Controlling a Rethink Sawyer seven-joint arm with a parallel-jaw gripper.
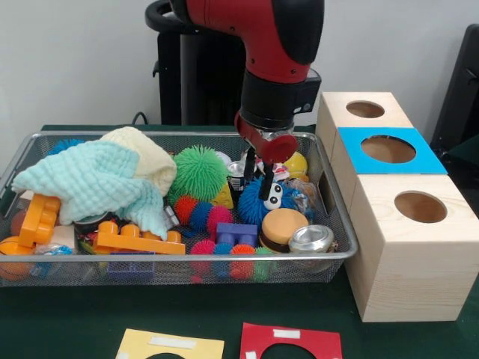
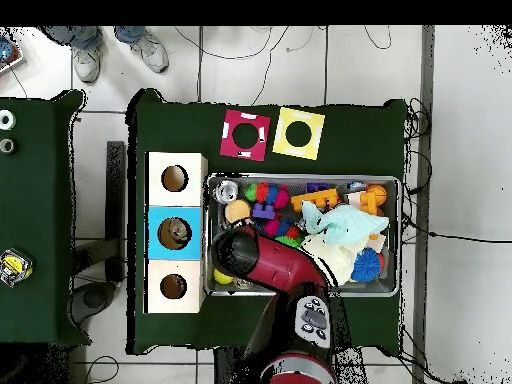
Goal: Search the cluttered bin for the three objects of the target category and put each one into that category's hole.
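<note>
The silver wire-mesh bin [image 1: 183, 263] is full of toys and also shows in the overhead view [image 2: 300, 178]. My gripper [image 1: 258, 179] hangs low over the bin's right part, open, with its black fingers [image 1: 267, 183] straddling the top of a blue spiky ball with eyes [image 1: 258, 206]. It holds nothing. Three wooden boxes with round holes stand right of the bin; the middle one [image 1: 388, 149] has a blue card on top [image 2: 174, 233]. In the overhead view my arm [image 2: 265, 265] hides the gripper.
In the bin are a green spiky ball [image 1: 199, 172], mint and cream cloths [image 1: 97, 183], orange bricks [image 1: 135, 239], a purple brick [image 1: 236, 234], a toy burger [image 1: 283, 226] and a tin [image 1: 310, 238]. A red card [image 1: 290, 342] and a yellow card [image 1: 170, 346] lie in front. A person's feet [image 2: 110, 50] show at the overhead view's top.
</note>
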